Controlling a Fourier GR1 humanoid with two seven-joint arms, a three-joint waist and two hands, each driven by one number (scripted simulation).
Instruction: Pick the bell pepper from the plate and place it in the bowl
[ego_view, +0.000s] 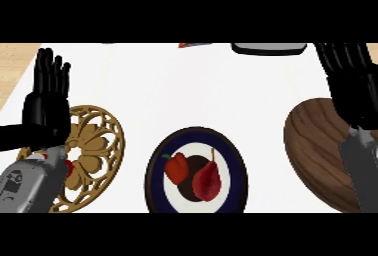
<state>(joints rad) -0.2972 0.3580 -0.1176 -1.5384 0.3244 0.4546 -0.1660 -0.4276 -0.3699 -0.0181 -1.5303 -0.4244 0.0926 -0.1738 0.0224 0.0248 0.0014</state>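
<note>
Both robot hands are held spread: left robot hand over a trivet, right robot hand above the bowl. The bell pepper is seen on the plate.

Left hand and right hand raised, fingers straight.

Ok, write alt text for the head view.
A red bell pepper and a red pear lie on a dark-rimmed plate at the counter's centre. The open left hand rests above a gold trivet; the open right hand hangs over a wooden bowl.
</note>
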